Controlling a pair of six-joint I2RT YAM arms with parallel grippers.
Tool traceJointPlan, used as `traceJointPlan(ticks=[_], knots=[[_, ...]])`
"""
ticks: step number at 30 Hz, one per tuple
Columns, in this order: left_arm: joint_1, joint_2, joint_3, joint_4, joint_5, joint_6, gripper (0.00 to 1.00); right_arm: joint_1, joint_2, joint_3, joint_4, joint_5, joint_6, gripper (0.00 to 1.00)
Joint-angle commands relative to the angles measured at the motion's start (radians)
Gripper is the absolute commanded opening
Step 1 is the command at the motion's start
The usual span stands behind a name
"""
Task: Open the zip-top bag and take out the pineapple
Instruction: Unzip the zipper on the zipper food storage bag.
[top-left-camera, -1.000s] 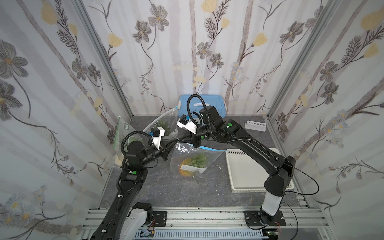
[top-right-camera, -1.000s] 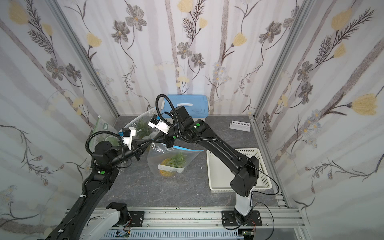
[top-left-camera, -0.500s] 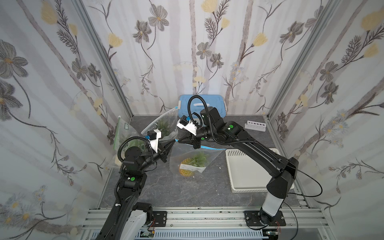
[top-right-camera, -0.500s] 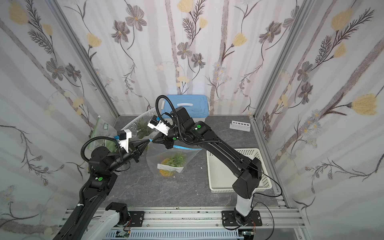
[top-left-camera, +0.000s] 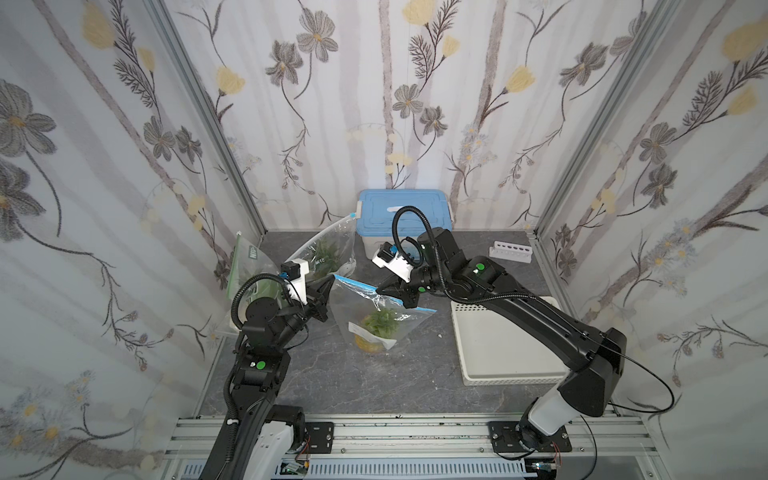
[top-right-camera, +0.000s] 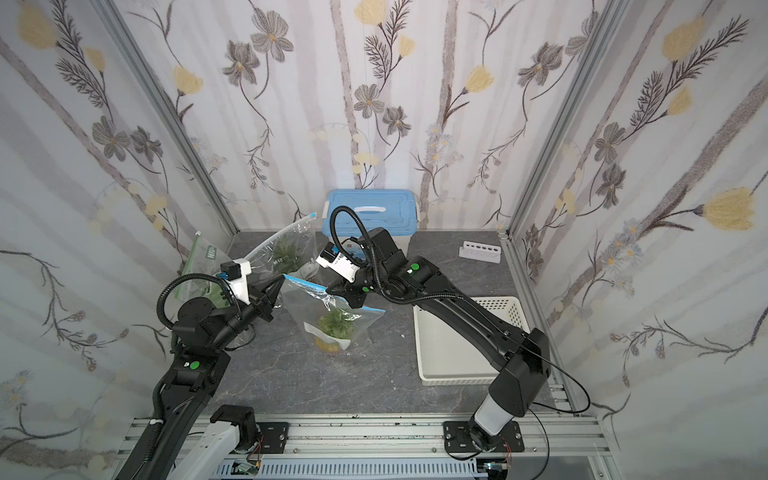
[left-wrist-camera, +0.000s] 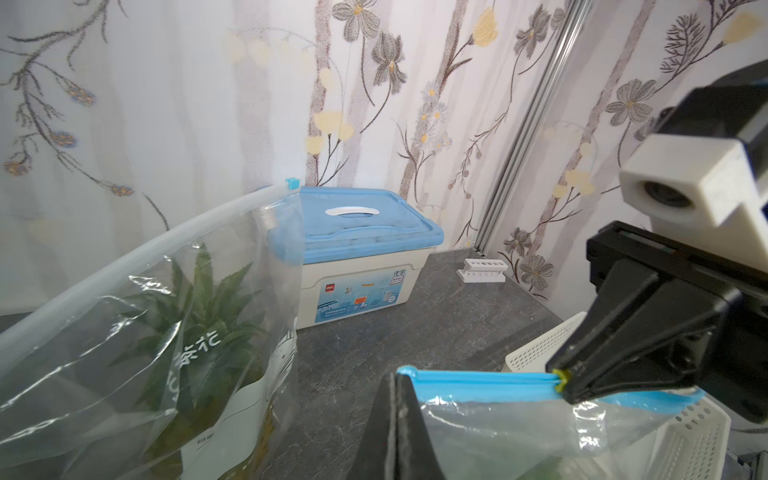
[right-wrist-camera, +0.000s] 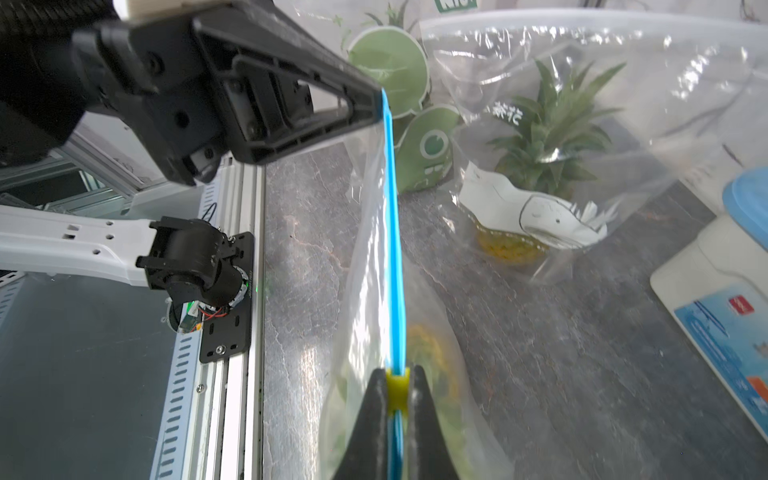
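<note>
The clear zip-top bag (top-left-camera: 374, 307) hangs over the table's middle, stretched between both grippers, in both top views. The pineapple (top-left-camera: 376, 328) sits in its bottom, green crown up, also seen in a top view as the pineapple (top-right-camera: 334, 326). My left gripper (left-wrist-camera: 397, 376) is shut on the bag's corner at the end of the blue zip strip (left-wrist-camera: 478, 378). My right gripper (right-wrist-camera: 397, 374) is shut on the yellow slider (right-wrist-camera: 397, 390), partway along that strip. The strip runs taut between the two grippers. Whether the bag's mouth is parted, I cannot tell.
A second clear bag with a pineapple (top-left-camera: 328, 253) leans at the back left, beside a green pouch (top-left-camera: 249, 270). A blue-lidded box (top-left-camera: 401, 212) stands at the back wall. A white basket (top-left-camera: 503, 345) lies at the right, a white tube rack (top-left-camera: 512, 251) behind it.
The left arm's elbow has shifted a little to the left and down. Both grippers stay shut on the bag's top edge, which has shifted left and tilted, its right end lower.
</note>
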Motion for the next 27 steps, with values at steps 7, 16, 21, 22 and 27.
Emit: traceJointPlan(ticks=[7,16,21,22,27], knots=[[0.015,0.058,0.035,0.069,-0.143,-0.038,0.00,-0.002,-0.357,-0.349,0.034,0.134,0.212,0.01],[0.015,0.063,0.029,0.097,-0.074,-0.063,0.00,0.037,-0.467,-0.474,0.077,0.168,0.302,0.00],[0.015,0.030,0.018,0.123,0.068,-0.084,0.22,0.052,-0.385,-0.366,0.112,0.161,0.269,0.00],[0.016,0.022,0.015,0.123,0.093,-0.083,0.30,0.057,-0.363,-0.340,0.120,0.164,0.261,0.00],[0.014,0.008,0.000,0.132,0.130,-0.088,0.47,0.069,-0.267,-0.219,0.150,0.168,0.216,0.00]])
